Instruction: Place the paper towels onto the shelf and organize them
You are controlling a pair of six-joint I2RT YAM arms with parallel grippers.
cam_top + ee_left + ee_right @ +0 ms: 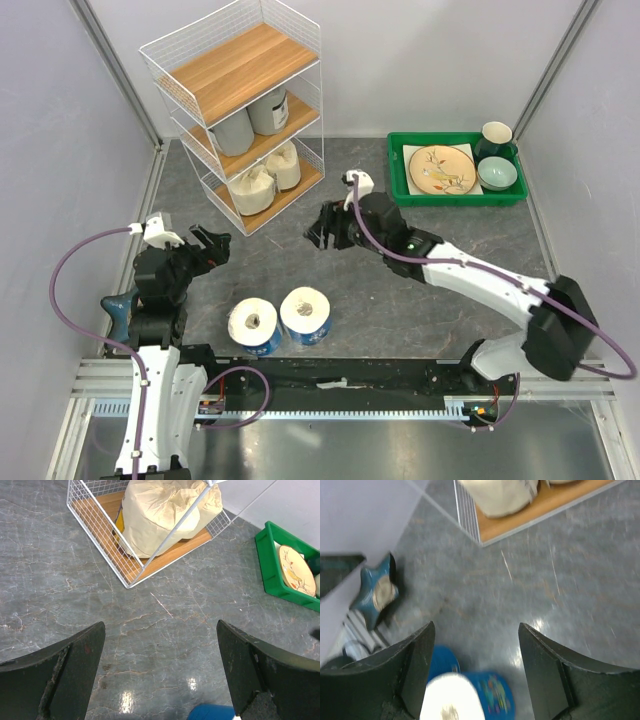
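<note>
From above, the shelf (238, 75) stands at the upper left, a white wire rack with three flat wooden tiers. Two smooth grey rolls (250, 118) stand on its middle tier and two rough cream rolls (266, 176) on the lowest. At lower centre, two fat blue rolls (254, 324) stand side by side on the veined grey counter (400, 300), hollow cores up. The left end effector (208, 245) and right end effector (322, 232) hang mid-frame, apart from every roll. A green plastic tray (455, 194) lies at the upper right.

In the left wrist view, the left end effector (160, 625) is spread wide and holds nothing. A crumpled cream roll (160, 510) sits behind the wire grid at the top.

The right wrist view is blurred. The right end effector (476, 627) gapes open and holds nothing. The blue rolls (495, 700) are at the bottom edge.
</note>
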